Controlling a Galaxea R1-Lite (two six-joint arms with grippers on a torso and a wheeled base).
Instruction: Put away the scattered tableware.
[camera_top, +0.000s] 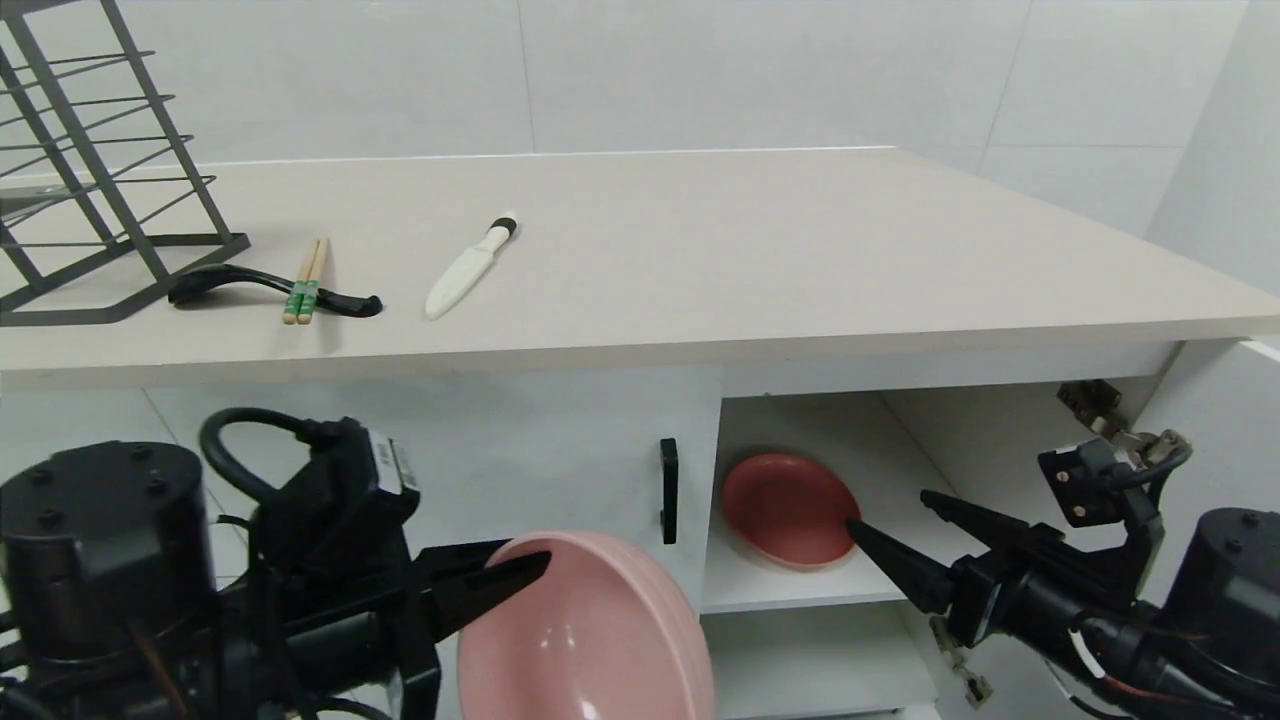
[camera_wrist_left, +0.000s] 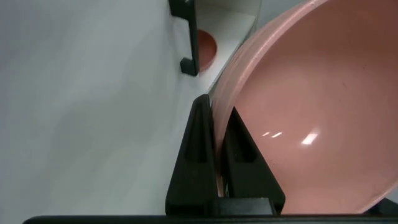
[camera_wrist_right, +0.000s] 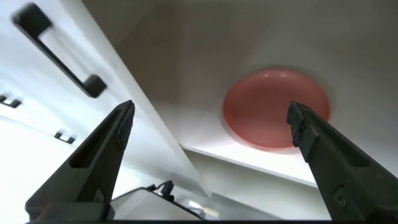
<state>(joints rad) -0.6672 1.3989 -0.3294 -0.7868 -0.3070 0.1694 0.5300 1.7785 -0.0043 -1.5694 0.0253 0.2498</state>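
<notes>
My left gripper (camera_top: 515, 565) is shut on the rim of a pink bowl (camera_top: 590, 640), held tilted low in front of the closed cabinet door; the left wrist view has the bowl (camera_wrist_left: 311, 118) pinched between the gripper (camera_wrist_left: 214, 115) fingers. My right gripper (camera_top: 885, 515) stands open just outside the open cabinet, pointing at a red plate (camera_top: 790, 508) lying on the upper shelf; the right wrist view has the plate (camera_wrist_right: 277, 107) between the spread fingers of the gripper (camera_wrist_right: 208, 121). On the counter lie a white knife (camera_top: 468, 268), wooden chopsticks (camera_top: 305, 280) and a black spoon (camera_top: 270, 288).
A dark wire dish rack (camera_top: 90, 170) stands at the counter's far left. The closed cabinet door carries a black handle (camera_top: 668, 490). The open door's hinges (camera_top: 1110, 410) are at the right side of the opening. A lower shelf (camera_top: 810, 665) lies beneath the plate's shelf.
</notes>
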